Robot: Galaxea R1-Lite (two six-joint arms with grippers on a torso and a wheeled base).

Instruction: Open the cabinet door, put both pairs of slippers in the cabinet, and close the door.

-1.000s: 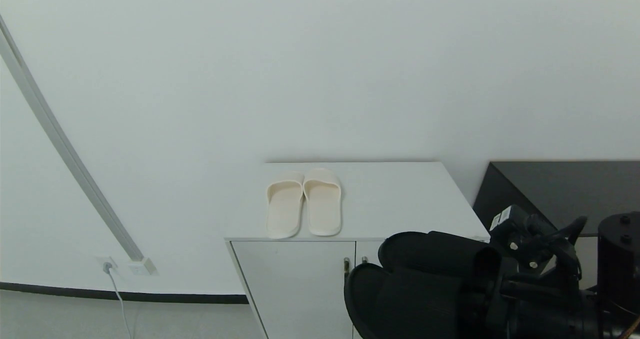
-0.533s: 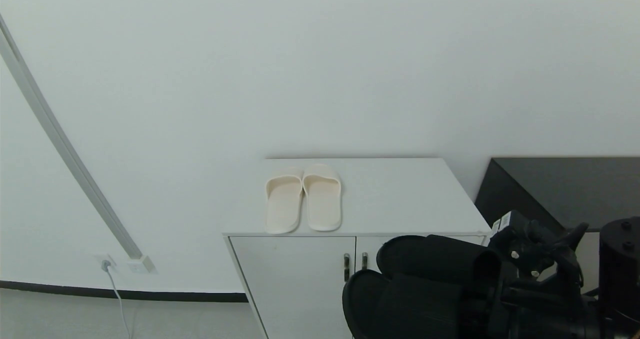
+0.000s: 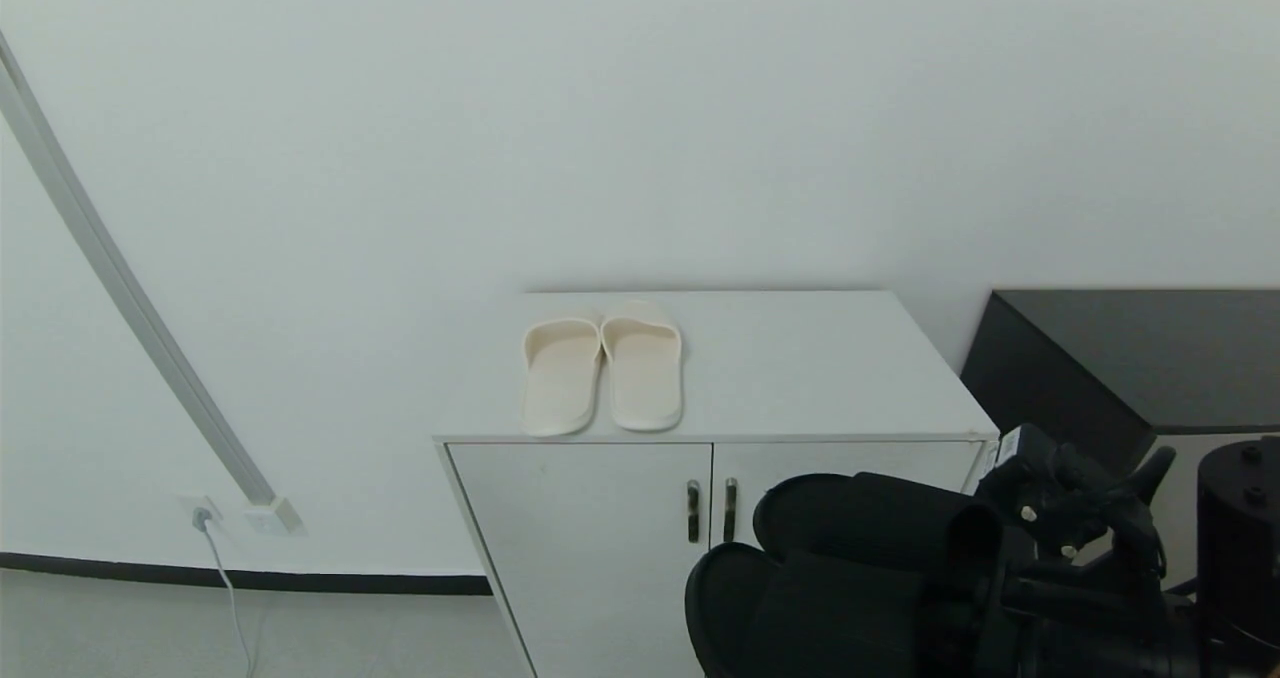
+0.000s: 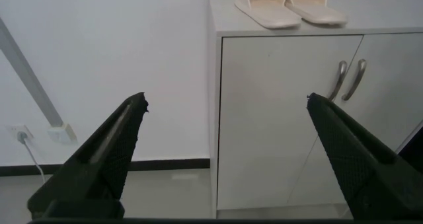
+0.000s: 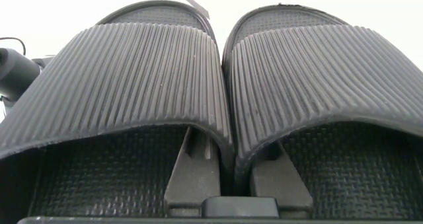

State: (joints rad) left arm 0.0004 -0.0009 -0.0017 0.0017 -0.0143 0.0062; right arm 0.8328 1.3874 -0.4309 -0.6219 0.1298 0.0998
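Right gripper [image 5: 225, 178] clamped on 2 black slippers [image 3: 850, 558], I must line my spread left gripper [image 4: 226, 102] squarely on the door handle [image 3: 692, 510].

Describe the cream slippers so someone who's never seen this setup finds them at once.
Against the white wall stands a white two-door cabinet. On its top, toward the left and near the front edge, lie the cream slippers, side by side and touching. They are pale and resting on the cabinet, unlike the black slippers gripped by the right gripper.
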